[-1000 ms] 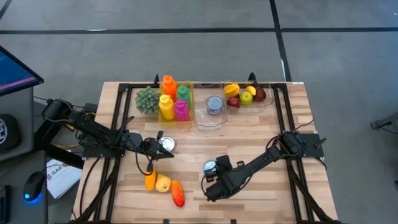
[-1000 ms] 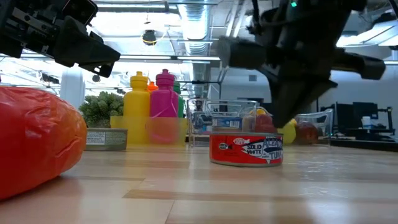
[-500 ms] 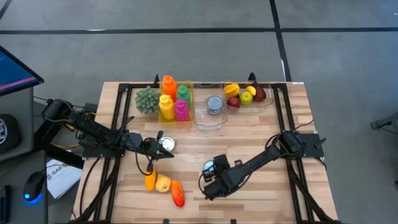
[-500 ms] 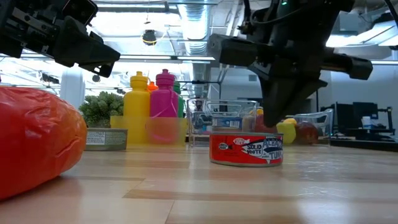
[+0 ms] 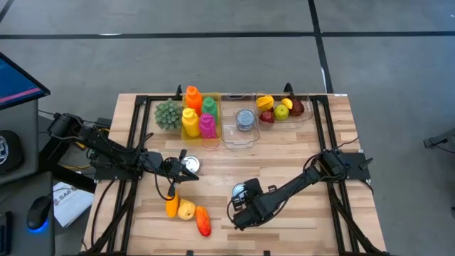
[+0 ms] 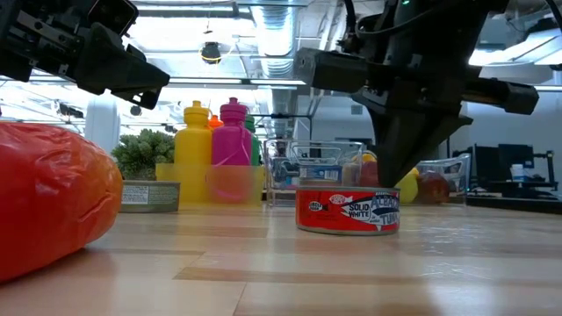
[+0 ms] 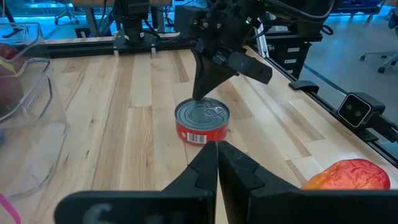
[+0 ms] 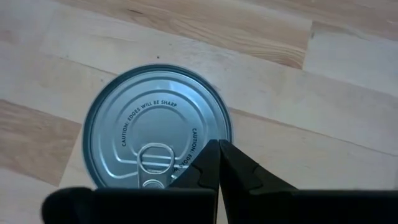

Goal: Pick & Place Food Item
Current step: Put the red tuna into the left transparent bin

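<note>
Right gripper hangs just above the tuna can, with its two dark fingers pressed together and nothing between them. Its tips point down at the edge of the lid, near the pull ring. In the high view the same gripper is over the can, which stands upright on the bare wood of the table, near the front and a little right of the middle. The left gripper waits on the other side, also closed and empty, looking across at the can.

I judge that the can is stiff and rather heavy for its size, so it does not bend under a firm squeeze. Its metal wall is smooth and probably slippery, and the paper label gives only a little more friction. The can is low and wide, so the fingers must open wide first, then come down on two opposite sides of the round wall, below the rim. Taking it by the ring or the lid edge seems unsafe, because the printed words warn that the edges are sharp.
</note>
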